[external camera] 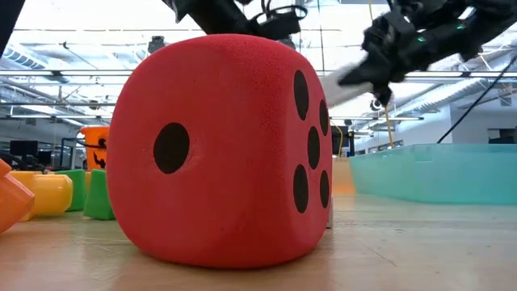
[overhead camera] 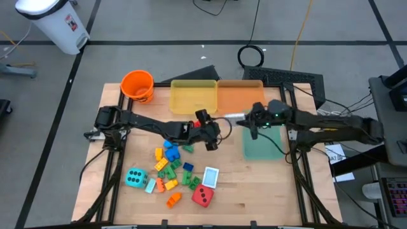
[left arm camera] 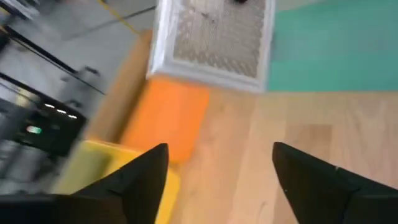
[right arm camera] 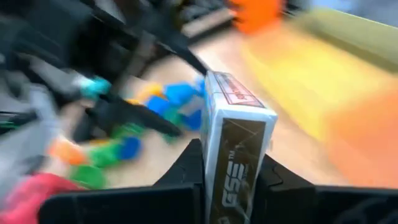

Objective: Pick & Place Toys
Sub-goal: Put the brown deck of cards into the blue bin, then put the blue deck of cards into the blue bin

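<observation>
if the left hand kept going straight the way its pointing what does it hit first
Probably the white card box held up by the right hand: it sits dead ahead of the open left hand in the left wrist view. Depth is unclear; passing beneath it would reach the orange tray or the teal tray.

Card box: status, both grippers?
Right gripper shut on card box, lifted near orange tray. Left gripper open, empty, beside it. Nothing blocking.
</observation>
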Motion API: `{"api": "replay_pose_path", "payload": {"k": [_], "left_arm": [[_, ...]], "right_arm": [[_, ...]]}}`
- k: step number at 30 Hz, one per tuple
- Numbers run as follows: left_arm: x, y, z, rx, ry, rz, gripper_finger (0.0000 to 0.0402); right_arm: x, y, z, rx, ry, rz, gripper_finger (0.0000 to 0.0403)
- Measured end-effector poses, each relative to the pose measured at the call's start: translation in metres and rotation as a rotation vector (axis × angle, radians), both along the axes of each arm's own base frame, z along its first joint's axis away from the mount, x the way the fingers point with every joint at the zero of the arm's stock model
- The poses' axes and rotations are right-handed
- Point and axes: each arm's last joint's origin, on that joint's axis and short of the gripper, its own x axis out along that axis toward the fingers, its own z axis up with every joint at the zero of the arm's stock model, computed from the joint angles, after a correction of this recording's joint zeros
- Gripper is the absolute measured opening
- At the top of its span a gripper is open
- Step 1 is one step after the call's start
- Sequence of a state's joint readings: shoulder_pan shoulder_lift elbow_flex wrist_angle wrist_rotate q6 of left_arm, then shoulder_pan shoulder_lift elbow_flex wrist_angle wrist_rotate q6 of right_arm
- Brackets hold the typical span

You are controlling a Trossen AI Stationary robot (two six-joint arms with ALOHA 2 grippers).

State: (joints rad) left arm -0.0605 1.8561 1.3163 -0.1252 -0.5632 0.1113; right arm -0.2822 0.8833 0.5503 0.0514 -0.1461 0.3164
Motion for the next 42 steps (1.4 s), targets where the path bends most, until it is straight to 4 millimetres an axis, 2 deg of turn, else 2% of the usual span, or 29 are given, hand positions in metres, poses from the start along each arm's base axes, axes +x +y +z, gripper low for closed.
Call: {"api": "replay_pose_path", "payload": {"k": [5, 9, 19, 26, 33, 38, 42], "left_arm": [[0.001, 0.019, -0.002, -0.145, -0.007, -0.045, 0.0246], [0.002, 0.029, -0.001, -0.202, -0.033, -0.066, 0.0238], [0.003, 0.032, 0.0, -0.212, -0.055, -0.068, 0.0245], [0.003, 0.031, 0.0, -0.219, -0.058, -0.067, 0.0246], [0.003, 0.031, 0.0, -0.248, -0.075, -0.045, 0.0246], [0.003, 0.031, 0.0, -0.246, -0.073, -0.047, 0.0246], [0.003, 0.031, 0.0, -0.246, -0.072, -0.047, 0.0246]], "right_arm": [[-0.036, 0.006, -0.008, 0.048, 0.212, -0.185, 0.0028], [-0.05, 0.008, -0.019, 0.065, 0.363, -0.314, 0.0028], [-0.051, 0.007, -0.056, 0.116, 0.382, -0.352, 0.0031], [-0.051, 0.008, -0.073, 0.112, 0.338, -0.349, 0.0074], [-0.051, 0.008, -0.071, 0.034, 0.342, -0.305, 0.0133], [-0.051, 0.007, -0.063, -0.106, 0.294, -0.269, 0.0178], [-0.049, 0.006, -0.056, -0.22, 0.245, -0.221, 0.0199]]}}
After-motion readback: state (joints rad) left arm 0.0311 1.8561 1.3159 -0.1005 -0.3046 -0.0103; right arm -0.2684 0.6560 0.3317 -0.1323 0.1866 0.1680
